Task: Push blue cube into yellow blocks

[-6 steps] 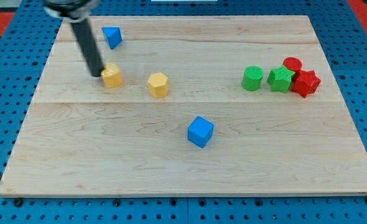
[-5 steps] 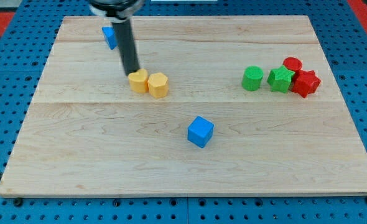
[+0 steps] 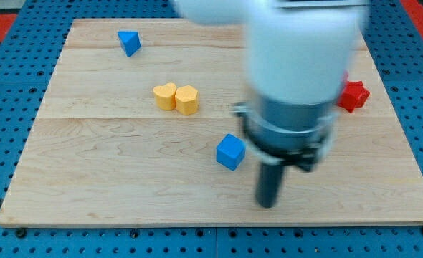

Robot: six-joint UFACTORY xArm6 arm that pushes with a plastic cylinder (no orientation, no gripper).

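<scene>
1. Wooden board (image 3: 89,179) on a blue pegboard table (image 3: 3,107); it takes up most of the view and every block sits on it.
2. Arm body (image 3: 297,57), big, white and blurred, hangs over the view's right half and hides most of the green/red group. Only a red block (image 3: 355,94), star-like, shows at its right edge; can't tell what else is behind it.
3. Rod ends at my tip (image 3: 267,204), bare and holding nothing. It has no jaws, so there's no wide or narrow to report. It looks down at board level, though blur makes contact hard to confirm.
4. Blue cube (image 3: 231,151), the task block, sits near board centre, apart from every other block.
5. Two yellow blocks touch side by side: left one heart-like (image 3: 165,95), right one hexagon-ish (image 3: 187,99). Paired up, they make a single target for the cube, up-left of it.
6. Small blue block (image 3: 130,42), wedge-like, at the top left, well clear; not part of the task.
7. Cube vs tip: the tip is just beside the cube, to its lower right, not touching, with a gap visible. Yellows lie on the cube's opposite side, so I judge the tip is placed behind the cube to push it up-left along that line.
8. Risk, as a judgement: an off-centre hit could spin the cube or send it past the pair's right side.
</scene>
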